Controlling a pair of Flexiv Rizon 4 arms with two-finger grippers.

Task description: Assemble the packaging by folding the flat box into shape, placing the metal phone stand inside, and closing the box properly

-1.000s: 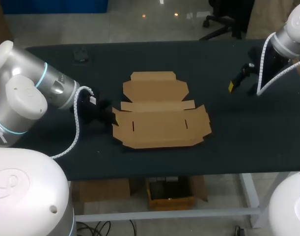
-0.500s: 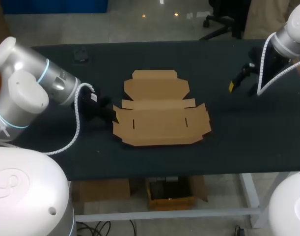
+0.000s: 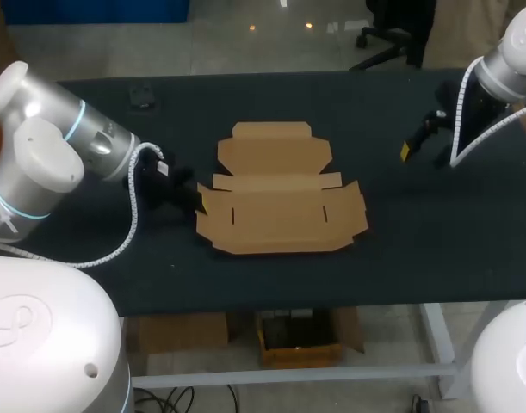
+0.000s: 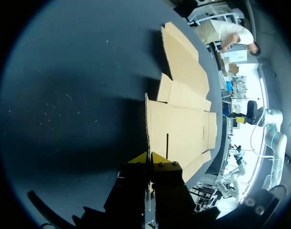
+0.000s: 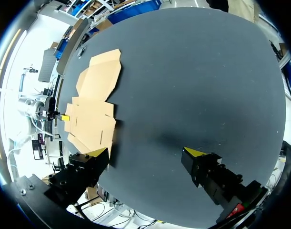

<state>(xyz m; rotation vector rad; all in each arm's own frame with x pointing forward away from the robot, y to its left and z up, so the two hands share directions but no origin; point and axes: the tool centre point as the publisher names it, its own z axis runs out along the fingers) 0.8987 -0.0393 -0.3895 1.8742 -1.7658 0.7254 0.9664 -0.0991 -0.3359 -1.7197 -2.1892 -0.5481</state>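
**Left flap is pinched, so fold it slow**

The flat brown cardboard box blank (image 3: 280,194) lies unfolded in the middle of the dark table (image 3: 417,232). Your left gripper (image 4: 150,158) is clamped on the box's left end flap (image 3: 207,213), yellow tips pinched tight on the cardboard edge. I'd swing that flap up around its crease rather than drag it sideways, or the whole blank will probably skate. Your right gripper (image 5: 146,152) hangs with fingers spread wide, well off the box's right side. Pressing it on the centre panel (image 3: 280,219) would pin things down.
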